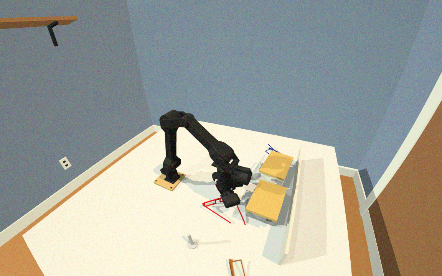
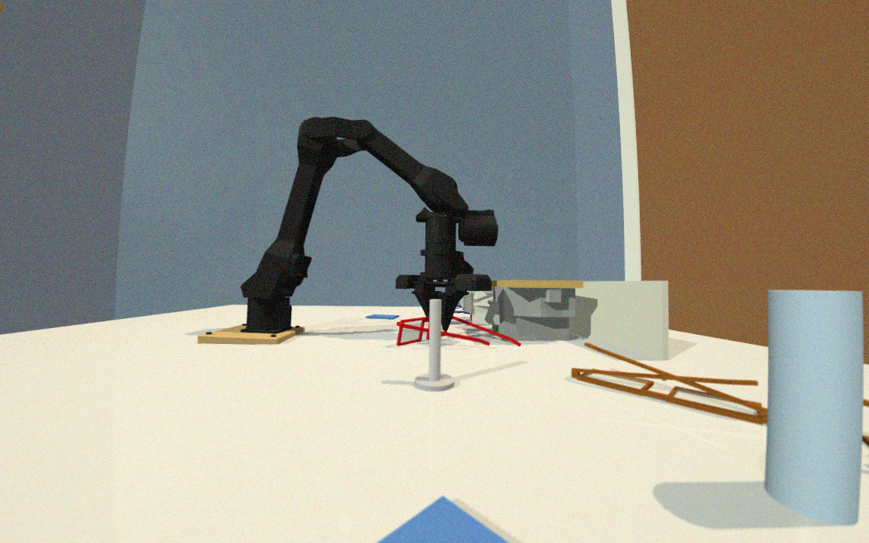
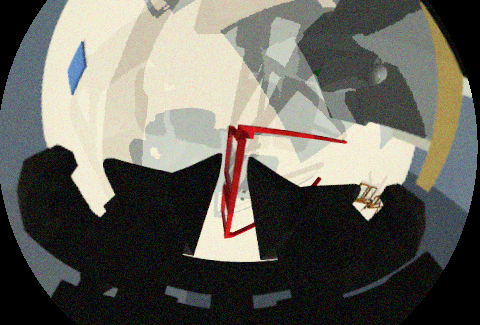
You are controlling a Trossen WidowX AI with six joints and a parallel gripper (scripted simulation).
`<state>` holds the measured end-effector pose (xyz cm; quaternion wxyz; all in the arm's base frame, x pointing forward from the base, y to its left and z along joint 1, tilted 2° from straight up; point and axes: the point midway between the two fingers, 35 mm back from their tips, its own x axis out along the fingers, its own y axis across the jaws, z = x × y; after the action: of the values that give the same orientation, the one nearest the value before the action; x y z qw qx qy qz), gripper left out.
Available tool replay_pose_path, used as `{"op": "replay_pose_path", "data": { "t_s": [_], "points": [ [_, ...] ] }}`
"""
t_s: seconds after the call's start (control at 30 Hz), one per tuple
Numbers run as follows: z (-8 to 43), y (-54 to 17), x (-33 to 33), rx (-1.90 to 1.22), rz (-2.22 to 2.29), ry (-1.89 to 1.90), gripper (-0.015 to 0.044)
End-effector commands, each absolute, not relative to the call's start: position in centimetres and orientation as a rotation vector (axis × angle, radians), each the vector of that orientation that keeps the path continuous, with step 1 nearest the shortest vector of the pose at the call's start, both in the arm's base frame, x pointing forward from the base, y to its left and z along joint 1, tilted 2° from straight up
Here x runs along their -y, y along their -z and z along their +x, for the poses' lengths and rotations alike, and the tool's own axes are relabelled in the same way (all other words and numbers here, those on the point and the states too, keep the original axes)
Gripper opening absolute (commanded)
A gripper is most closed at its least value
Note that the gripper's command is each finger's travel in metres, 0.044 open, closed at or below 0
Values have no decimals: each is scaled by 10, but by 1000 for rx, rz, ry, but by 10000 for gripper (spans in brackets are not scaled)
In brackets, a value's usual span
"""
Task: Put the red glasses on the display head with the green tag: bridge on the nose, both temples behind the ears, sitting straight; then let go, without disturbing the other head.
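The red glasses (image 1: 204,204) (image 2: 400,323) (image 3: 243,135) stand on the table with both temples open and pointing toward the camera side. My gripper (image 3: 235,160) points down over the lens frame, its fingers partly open on either side of it. In the wrist view a gap shows beside the frame, so I see no grip. The near display head (image 2: 533,314) (image 3: 345,72) (image 1: 266,200) is grey, under a yellow top panel, and a small green tag (image 3: 317,72) shows by it. The other head is mostly hidden under the far yellow panel (image 1: 276,164).
A grey post (image 1: 190,239) (image 2: 434,344) stands in front. Brown glasses (image 2: 575,373) and a light blue cylinder (image 2: 814,405) are at the near right. A pale upright panel (image 2: 627,317) runs behind the heads. Blue glasses (image 1: 270,149) lie beyond the far head.
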<state>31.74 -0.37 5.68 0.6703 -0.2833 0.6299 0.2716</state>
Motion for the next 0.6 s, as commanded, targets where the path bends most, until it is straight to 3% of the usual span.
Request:
{"op": "replay_pose_path", "data": {
  "t_s": [0.0, 0.33, 0.57],
  "points": [
    [317, -57, 3, -1419, -639, -612, 67],
    [317, -57, 3, -1419, -639, -612, 1],
    [318, -62, 4, -1418, -639, -613, 0]
  ]
}}
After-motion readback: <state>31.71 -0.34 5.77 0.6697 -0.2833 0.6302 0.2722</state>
